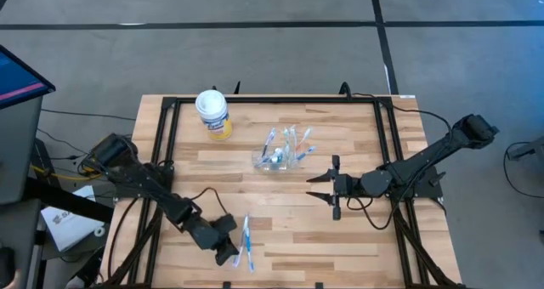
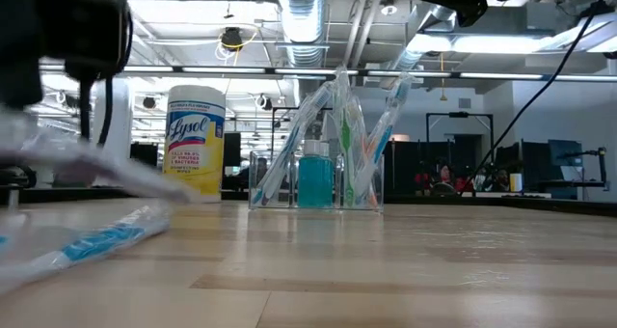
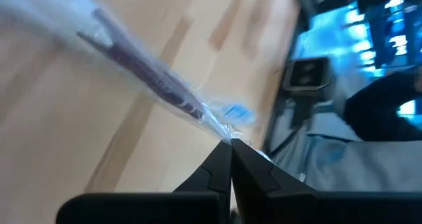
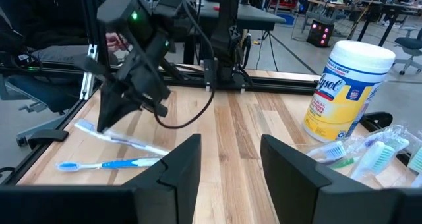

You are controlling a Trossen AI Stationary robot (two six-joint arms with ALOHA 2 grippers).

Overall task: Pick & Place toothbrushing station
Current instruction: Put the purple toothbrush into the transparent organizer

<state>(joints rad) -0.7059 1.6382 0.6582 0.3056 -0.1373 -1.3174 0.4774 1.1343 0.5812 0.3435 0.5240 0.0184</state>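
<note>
The clear plastic cup (image 1: 276,159) stands mid-table with several toothbrushes and a teal tube in it; it also shows in the low view (image 2: 315,178). My left gripper (image 1: 228,253) is near the table's front edge, shut on a toothbrush in a clear wrapper (image 3: 142,72), which also shows in the right wrist view (image 4: 125,140). A blue-and-white toothbrush (image 4: 105,163) lies flat on the table beside it (image 1: 248,236). My right gripper (image 1: 325,187) is open and empty, well above the table to the right of the cup. My left gripper pinches the end of the toothbrush's clear wrapper (image 3: 223,130) between its two fingertips. The fingers slant down from above on the table's left side. The held end (image 4: 84,126) is raised, and the brush slopes down to its other end (image 4: 163,148) at the table top.
A white tub with a yellow label (image 1: 213,113) stands at the far left of the table, behind and left of the cup. A black frame rail (image 1: 272,99) runs round the table's edges. Bare wood lies between the cup and the two toothbrushes at the front.
</note>
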